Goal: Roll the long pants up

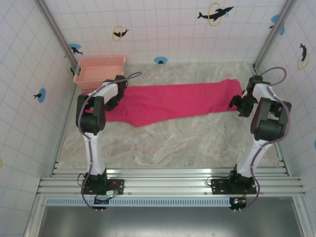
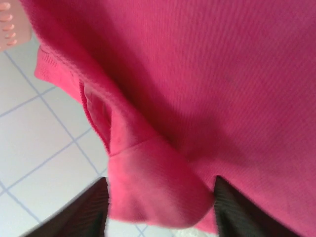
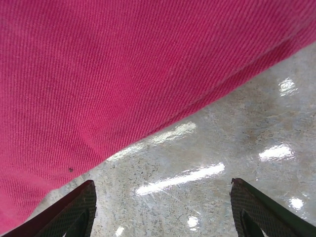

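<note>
Top external: the near half of the surface (image 1: 173, 143) is bare. The long pants (image 1: 177, 101) lie flat further back, stretched left to right, one end at each arm. Left gripper (image 1: 116, 100) is on the left end, right gripper (image 1: 238, 103) just off the right end. Salmon basket (image 1: 98, 69) sits far left behind the cloth; can't tell if they touch.

Left wrist: fingers (image 2: 89, 212) sit either side of a bunched fold at the hem and cloth fills the gap. Can't tell if the pinch is firm.

Right wrist: fingers (image 3: 74, 212) are wide apart over bare surface with nothing between them, cloth edge just beyond the tips.

My read: the step in hand is grabbing the left end to start the roll, and no roll is formed yet. Next move needs a firm left pinch, then that end turned over toward the right with a tight first turn. The right arm should probably pin the other end. Mind the basket by the left arm.
</note>
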### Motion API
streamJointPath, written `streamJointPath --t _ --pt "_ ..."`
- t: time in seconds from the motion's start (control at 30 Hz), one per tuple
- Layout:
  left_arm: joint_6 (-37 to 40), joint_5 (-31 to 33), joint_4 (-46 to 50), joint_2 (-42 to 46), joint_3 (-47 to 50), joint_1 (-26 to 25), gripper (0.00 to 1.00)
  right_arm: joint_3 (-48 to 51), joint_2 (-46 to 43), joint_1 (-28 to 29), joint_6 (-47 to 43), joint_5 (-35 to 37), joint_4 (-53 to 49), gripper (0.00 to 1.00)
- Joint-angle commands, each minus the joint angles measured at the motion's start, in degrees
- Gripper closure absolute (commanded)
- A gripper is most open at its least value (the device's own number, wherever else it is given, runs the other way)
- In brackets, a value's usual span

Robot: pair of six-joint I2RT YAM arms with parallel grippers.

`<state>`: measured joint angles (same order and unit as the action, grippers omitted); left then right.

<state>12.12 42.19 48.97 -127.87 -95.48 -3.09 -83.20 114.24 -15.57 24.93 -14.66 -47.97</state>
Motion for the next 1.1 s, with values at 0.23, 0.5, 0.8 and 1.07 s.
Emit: streamJointPath --t 0.23,0.5,0.8,1.07 --pt "-3.09 3.90 4.90 -1.27 -8.05 1.30 0.96 -1.92 -2.53 -0.60 -2.98 0.50 -1.10 0.27" --pt "-0.38 5.51 5.90 0.43 -13.38 6.90 0.96 -0.65 -3.39 -1.63 -2.46 0.68 -1.37 0.27" --pt "1.92 3.06 6.46 -10.30 -29.26 14.53 0.63 -0.73 -6.08 -2.80 -2.38 1.91 -6.39 0.27" --pt "-2.84 2.94 9.25 -13.35 -33.05 15.33 0.24 0.20 -8.30 -4.88 0.47 3.36 -9.27 0.23"
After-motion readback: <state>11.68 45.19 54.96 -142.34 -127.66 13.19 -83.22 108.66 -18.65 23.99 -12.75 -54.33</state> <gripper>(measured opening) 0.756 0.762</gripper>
